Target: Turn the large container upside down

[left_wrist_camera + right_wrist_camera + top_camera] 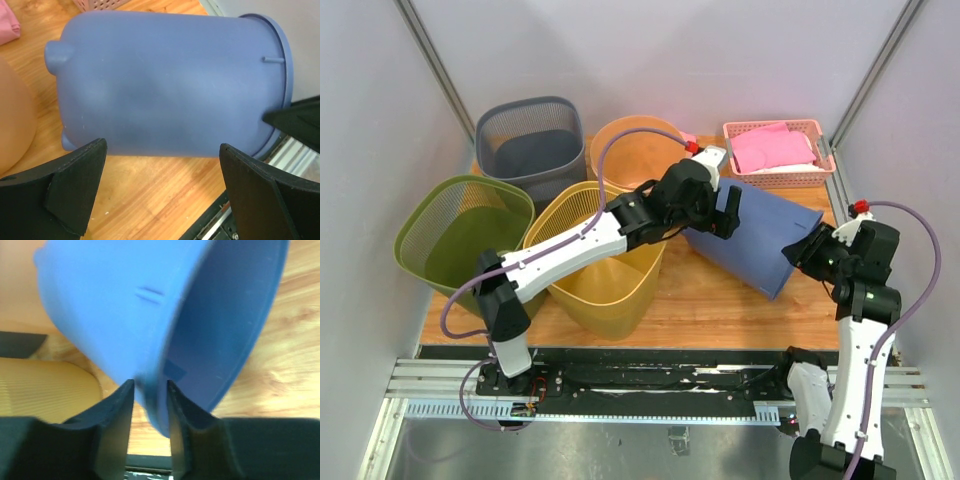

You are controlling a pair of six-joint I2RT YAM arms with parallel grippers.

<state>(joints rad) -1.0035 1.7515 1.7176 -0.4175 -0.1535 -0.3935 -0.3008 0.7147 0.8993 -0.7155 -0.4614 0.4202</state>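
Blue plastic bin (757,238) lying on its side.
Right tool (150,390) clamps the rim, the best hold (wall likely stiff, light, slick); left tool (162,150) spread wide over the bin's flank.

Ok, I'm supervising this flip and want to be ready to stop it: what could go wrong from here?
1. The right end effector pinches only the thin rim of the blue container, which lies on its side; it may slip free when tipped.
2. The left end effector hangs open over the container's body, gripping nothing, so it offers no support.
3. The yellow basket stands close by; a swinging container could knock it.
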